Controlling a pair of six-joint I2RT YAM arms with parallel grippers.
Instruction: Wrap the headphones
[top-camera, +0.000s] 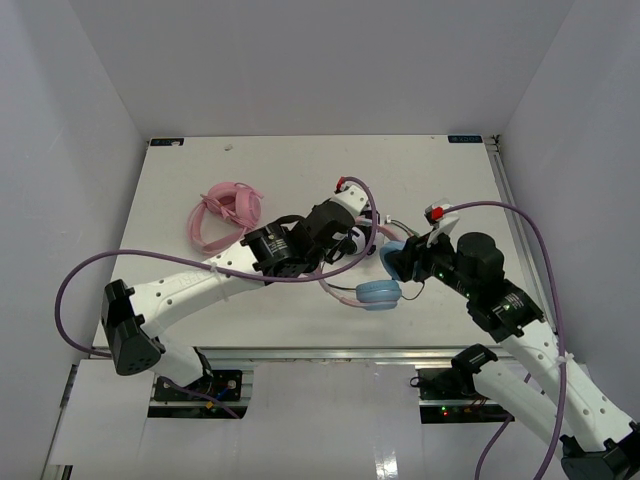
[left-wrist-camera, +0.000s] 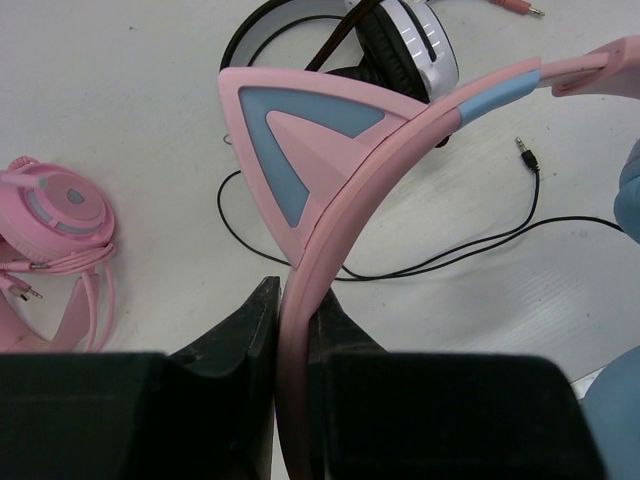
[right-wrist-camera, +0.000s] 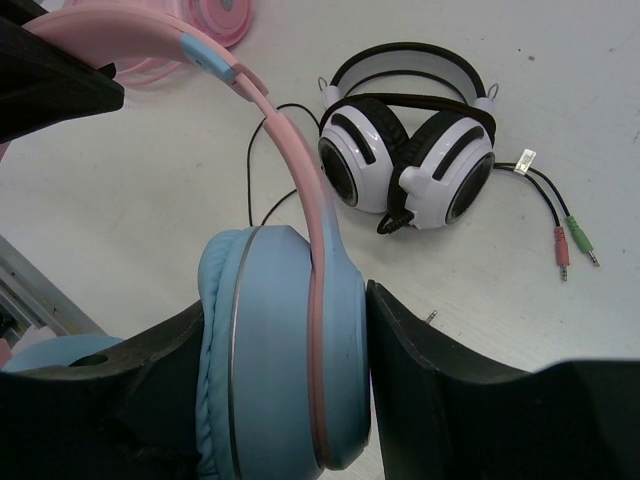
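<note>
The headphones (top-camera: 378, 294) have light blue ear cups and a pink headband with cat ears, and are held up between both arms at the table's middle. My left gripper (top-camera: 335, 238) is shut on the pink headband (left-wrist-camera: 400, 125) just below a cat ear (left-wrist-camera: 300, 150); its fingers (left-wrist-camera: 245, 320) pinch the band. My right gripper (top-camera: 405, 262) is shut on one blue ear cup (right-wrist-camera: 280, 350), one finger on each face. The other cup (right-wrist-camera: 50, 355) hangs free at lower left. The thin dark cable (left-wrist-camera: 470, 245) lies loose on the table, its plug (left-wrist-camera: 526, 152) free.
All-pink headphones (top-camera: 225, 212) lie at the back left, also in the left wrist view (left-wrist-camera: 60, 210). White-and-black headphones (right-wrist-camera: 410, 165) with pink and green plugs (right-wrist-camera: 570, 245) lie just behind the held headphones. Walls enclose the table on three sides.
</note>
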